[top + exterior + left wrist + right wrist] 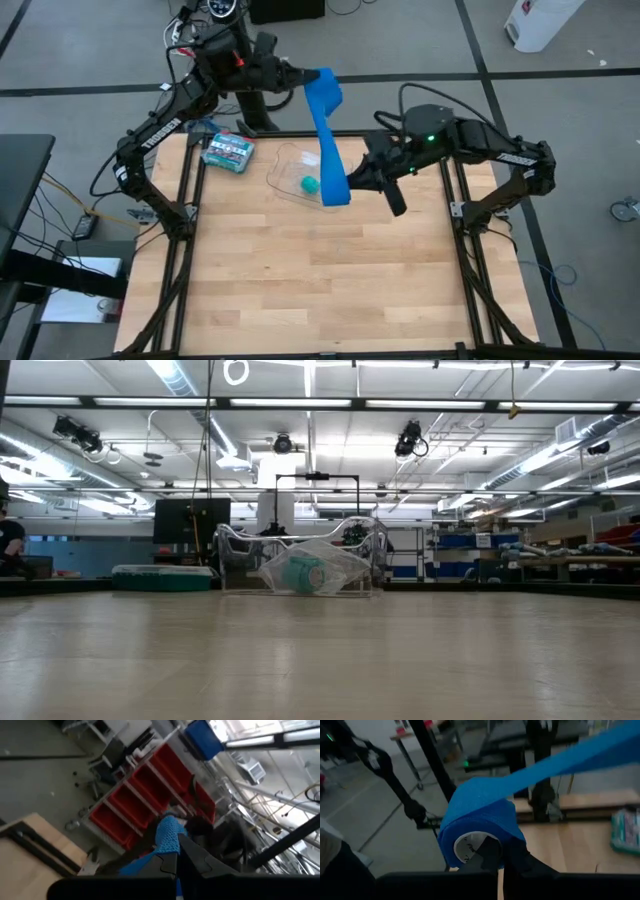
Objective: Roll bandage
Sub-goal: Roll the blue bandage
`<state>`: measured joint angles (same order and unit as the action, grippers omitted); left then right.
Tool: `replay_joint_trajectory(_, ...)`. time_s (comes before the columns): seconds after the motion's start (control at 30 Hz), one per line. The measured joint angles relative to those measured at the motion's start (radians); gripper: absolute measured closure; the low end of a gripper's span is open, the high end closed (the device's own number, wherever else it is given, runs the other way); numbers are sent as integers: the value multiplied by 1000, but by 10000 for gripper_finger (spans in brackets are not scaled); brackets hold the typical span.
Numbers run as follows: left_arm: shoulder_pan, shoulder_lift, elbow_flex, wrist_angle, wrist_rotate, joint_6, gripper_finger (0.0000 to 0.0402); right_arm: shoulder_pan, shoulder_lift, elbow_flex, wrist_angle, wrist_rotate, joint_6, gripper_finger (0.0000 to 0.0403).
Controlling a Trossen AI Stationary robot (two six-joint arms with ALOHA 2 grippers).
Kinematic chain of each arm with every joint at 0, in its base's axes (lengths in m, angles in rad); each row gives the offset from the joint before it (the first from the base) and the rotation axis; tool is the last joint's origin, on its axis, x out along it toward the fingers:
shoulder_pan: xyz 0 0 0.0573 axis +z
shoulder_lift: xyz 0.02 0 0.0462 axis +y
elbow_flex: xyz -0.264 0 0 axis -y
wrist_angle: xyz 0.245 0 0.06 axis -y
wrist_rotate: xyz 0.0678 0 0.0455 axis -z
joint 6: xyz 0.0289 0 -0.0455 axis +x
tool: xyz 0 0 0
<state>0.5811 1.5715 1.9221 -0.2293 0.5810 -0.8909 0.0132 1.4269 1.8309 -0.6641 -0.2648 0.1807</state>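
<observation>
From the high view we find the bright blue soft fabric bandage (pixel 327 140) stretched in the air between both arms above the far part of the pale wooden table (pixel 320 280); the left gripper (pixel 308 78) holds the strip's upper end beyond the table's far edge; the right gripper (pixel 350 185) holds the lower, wound end over the clear plastic bag (pixel 290 175), which contains a small teal-green roll (pixel 310 185); a green-and-white printed box (pixel 228 150) lies near the far-left corner. The low view shows only the bag in a rigid clear plastic container and the box on the table; neither gripper appears. In the left wrist view the closed fingers pinch the strip's free end (pixel 167 837). In the right wrist view the fingers are closed on the wound blue roll with its white core (pixel 477 827), the strip running taut away from it. We judge the fabric light, limp and stretchy; hold it at the core and the free end, under steady tension; the near half of the table offers open room, while bag and box crowd the far edge.
</observation>
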Motion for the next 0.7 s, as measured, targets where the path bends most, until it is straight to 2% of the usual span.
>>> replay_joint_trajectory(0.43, -66, 0, 0, -122, 30, 27, 394, -35, -26, 1, 113, -55, 5, 403)
replay_joint_trajectory(0.7, -79, 0, 0, -159, 101, 20, 394, -71, -46, 1, 110, -123, 0, 403)
